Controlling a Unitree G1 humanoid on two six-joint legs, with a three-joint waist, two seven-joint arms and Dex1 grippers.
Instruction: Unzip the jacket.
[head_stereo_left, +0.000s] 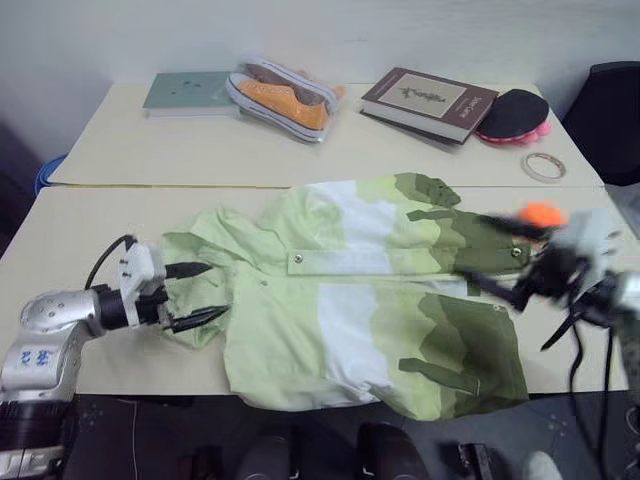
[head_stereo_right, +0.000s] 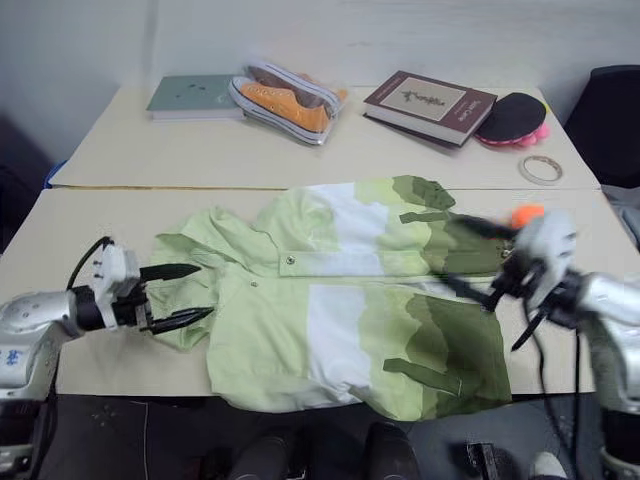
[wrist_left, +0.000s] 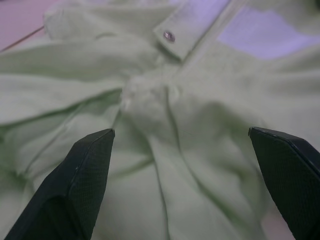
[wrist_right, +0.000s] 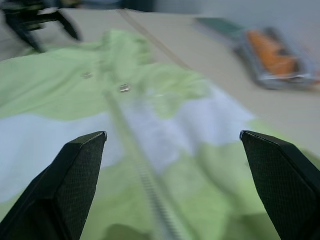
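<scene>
the jacket (head_stereo_left: 360, 300) lies spread flat along the near edge of the bench (head_stereo_left: 100, 150), collar toward my left, dark olive hem toward my right, its bottom flap hanging a little over the front edge. my left end effector (head_stereo_left: 195, 294) hovers at the collar end, its two black fingers spread wide and gripping nothing, the tips just at the bunched light-green fabric. my right end effector (head_stereo_left: 540, 300) hangs over the olive hem end; it is blurred from the head, but its wrist view shows both fingers standing well apart with nothing between them.

as for progress, the front of the jacket appears open: a placket with a snap runs across the middle, and from my right wrist the zipper line shows running along the garment toward the collar, the two sides lying apart toward the olive hem. i cannot make out the slider. by my judgement the unzipping itself is done: the zip has been drawn down, and both my end effectors are empty and moving clear.

at the far edge of the bench sit two books, a bagged orange shoe (head_stereo_left: 283, 100) and a roll of tape (head_stereo_left: 543, 165), well apart from the work.
</scene>
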